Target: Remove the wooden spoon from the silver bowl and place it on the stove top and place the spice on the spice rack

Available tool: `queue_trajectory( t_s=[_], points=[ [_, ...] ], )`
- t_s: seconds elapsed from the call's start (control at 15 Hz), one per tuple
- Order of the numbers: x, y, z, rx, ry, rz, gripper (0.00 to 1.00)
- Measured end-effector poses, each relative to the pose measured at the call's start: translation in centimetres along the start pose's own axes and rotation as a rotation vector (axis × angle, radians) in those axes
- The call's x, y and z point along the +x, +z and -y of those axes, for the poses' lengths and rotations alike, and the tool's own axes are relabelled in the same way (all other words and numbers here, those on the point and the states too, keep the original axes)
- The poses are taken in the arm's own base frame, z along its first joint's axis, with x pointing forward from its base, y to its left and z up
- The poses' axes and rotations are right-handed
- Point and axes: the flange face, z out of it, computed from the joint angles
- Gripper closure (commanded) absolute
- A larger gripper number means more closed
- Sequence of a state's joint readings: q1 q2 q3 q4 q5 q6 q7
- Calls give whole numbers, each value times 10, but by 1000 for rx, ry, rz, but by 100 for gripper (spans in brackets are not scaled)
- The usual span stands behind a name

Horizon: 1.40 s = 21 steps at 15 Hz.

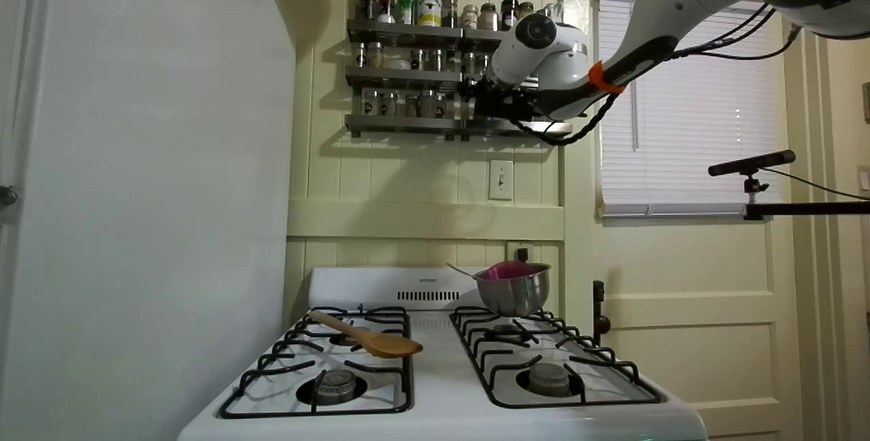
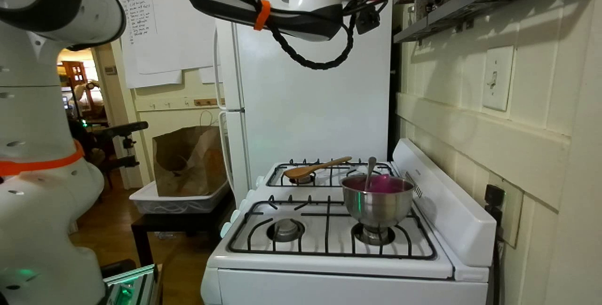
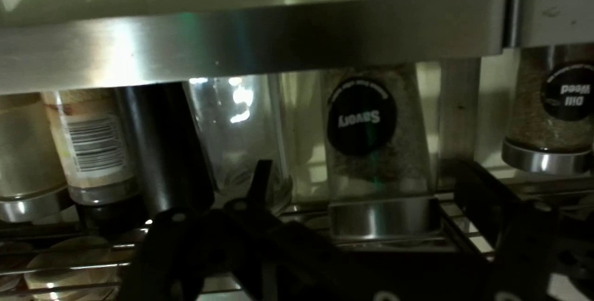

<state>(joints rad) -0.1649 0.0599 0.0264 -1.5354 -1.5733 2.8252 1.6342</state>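
The wooden spoon (image 1: 387,344) lies across the grate of the stove top (image 1: 431,376); it also shows in an exterior view (image 2: 303,172). The silver bowl (image 1: 514,295) stands on a back burner grate with a pink item and a thin metal handle inside. The spice rack (image 1: 404,79) is a metal wall shelf full of jars. My gripper (image 1: 472,96) is at the rack. In the wrist view, which stands upside down, my gripper (image 3: 366,176) is open, its fingers either side of a jar labelled Savory (image 3: 378,166), with gaps visible on both sides.
A metal rail (image 3: 260,41) runs across the jars. A clear glass jar (image 3: 236,138) and a dark jar (image 3: 162,143) stand beside the Savory jar, with a Dill Weed jar (image 3: 547,106) opposite. A white fridge (image 2: 310,93) stands beyond the stove.
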Motion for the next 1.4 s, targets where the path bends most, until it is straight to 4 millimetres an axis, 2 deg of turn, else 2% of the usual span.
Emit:
queue_trajectory(
  t_s=[0.4,0.8,0.87,1.13,1.4],
  points=[
    [1,-10,-2,4,-71,82,0],
    [8,-37,-15,10,-138,220,0],
    [11,-43,-19,-1,-149,239,17],
    [31,-65,-26,-27,-128,290,51],
    [37,-73,-24,-23,-79,326,81]
  ],
)
